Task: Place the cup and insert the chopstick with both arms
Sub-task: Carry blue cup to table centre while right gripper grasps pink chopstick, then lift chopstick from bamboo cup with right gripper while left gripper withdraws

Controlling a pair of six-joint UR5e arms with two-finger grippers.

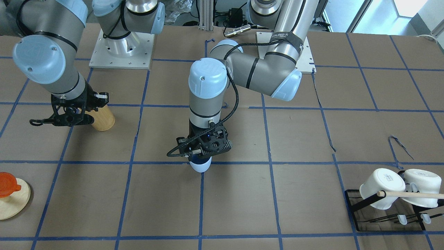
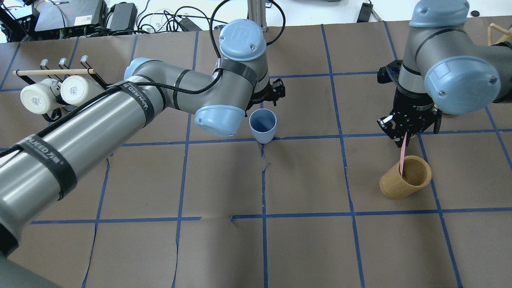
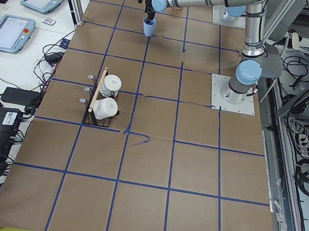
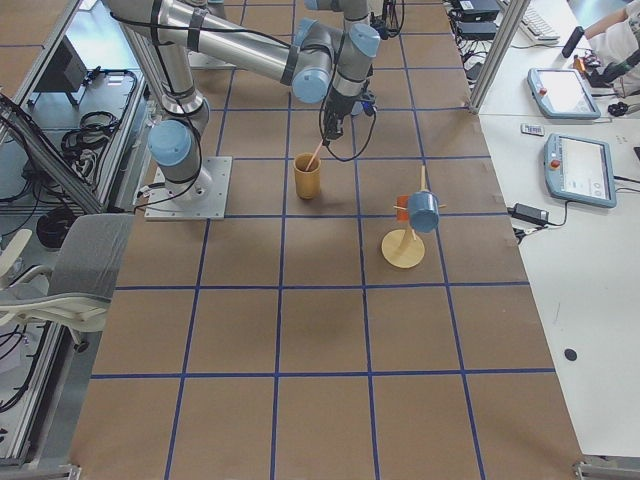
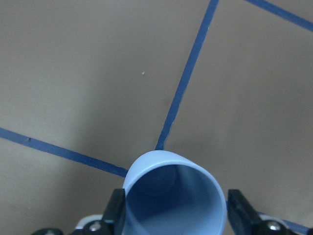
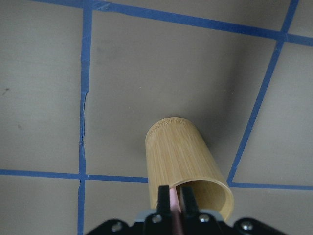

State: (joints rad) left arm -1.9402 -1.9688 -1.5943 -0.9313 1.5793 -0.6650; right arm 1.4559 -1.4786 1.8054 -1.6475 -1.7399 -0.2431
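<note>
The light blue cup (image 2: 263, 126) stands upright at a blue tape crossing near the table's middle, and also shows in the front view (image 1: 201, 166). My left gripper (image 1: 203, 151) is right over it. In the left wrist view the cup (image 5: 171, 196) fills the gap between the two fingers (image 5: 118, 210), and the left gripper (image 5: 176, 210) is opening. My right gripper (image 2: 405, 134) is shut on the pink chopstick (image 2: 402, 156). The stick's lower end is inside the tan bamboo cup (image 2: 406, 178). In the right wrist view the right gripper (image 6: 175, 200) sits just over the bamboo cup (image 6: 183, 161).
A black rack (image 1: 367, 201) with two white mugs (image 1: 381, 189) and a wooden rod is at the table's end on my left. A round wooden stand (image 1: 14, 203) with an orange piece is at the end on my right.
</note>
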